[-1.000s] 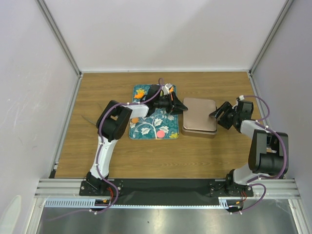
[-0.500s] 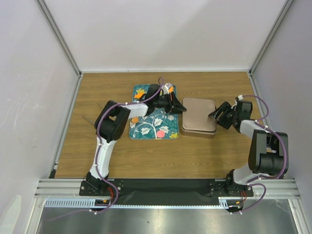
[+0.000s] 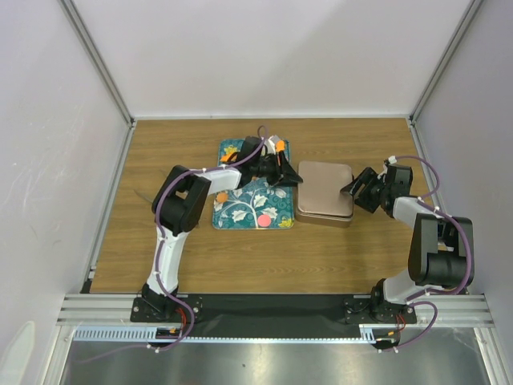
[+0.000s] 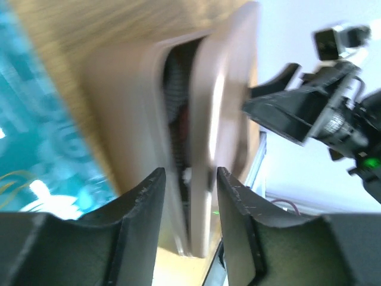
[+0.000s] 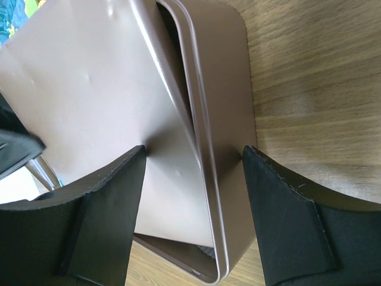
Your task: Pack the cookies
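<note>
Wood table (image 3: 160, 257), white walls: both grippers at the tin (image 3: 325, 220), lid (image 4: 229, 77) sitting askew
Visible cookies (image 3: 263, 220) lie on the tray (image 3: 240, 210) just left of tin: a pink one by tin's near-left corner, an orange one farther left. They look light, stiff, thin and flat, likely slippery on the tray. Best pinched across the rim from straight above, gently. Left arm is stretched low over the tray to tin's left side. Left gripper (image 4: 190, 173) straddles the lid edge there, can't tell if it's actually pinching. Right arm is folded back at tin's right side, with right gripper (image 5: 193, 152) spread wide over the lid and the tin's side wall, clamping the tin between them
</note>
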`<state>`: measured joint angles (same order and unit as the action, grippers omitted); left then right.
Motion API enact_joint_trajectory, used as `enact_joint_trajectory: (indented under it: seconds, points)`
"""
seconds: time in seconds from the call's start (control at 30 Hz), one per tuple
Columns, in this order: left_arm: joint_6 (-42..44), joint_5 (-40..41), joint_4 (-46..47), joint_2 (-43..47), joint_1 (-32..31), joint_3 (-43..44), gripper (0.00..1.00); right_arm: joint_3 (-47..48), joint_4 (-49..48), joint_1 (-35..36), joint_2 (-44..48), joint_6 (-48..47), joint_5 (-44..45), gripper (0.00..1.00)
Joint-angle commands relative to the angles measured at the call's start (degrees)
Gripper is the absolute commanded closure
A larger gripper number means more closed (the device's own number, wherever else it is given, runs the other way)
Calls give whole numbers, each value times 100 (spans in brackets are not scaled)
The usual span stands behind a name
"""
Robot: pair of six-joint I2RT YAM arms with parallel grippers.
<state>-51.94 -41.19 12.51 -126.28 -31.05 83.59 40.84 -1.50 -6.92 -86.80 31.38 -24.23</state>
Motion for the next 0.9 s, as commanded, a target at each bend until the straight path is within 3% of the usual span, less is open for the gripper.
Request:
enact_joint_trajectory:
  seconds: [0.0,0.4,0.87]
  points:
    - [273,278,-399,156,143,-185,56,205,-44,24,76,-105,85,29]
    - [246,225,-240,68,134,-142,55,214,-26,33,120,-105,67,29]
    - [756,419,-1067,-248,-33,588,55,267,27,164,164,-202,138,26]
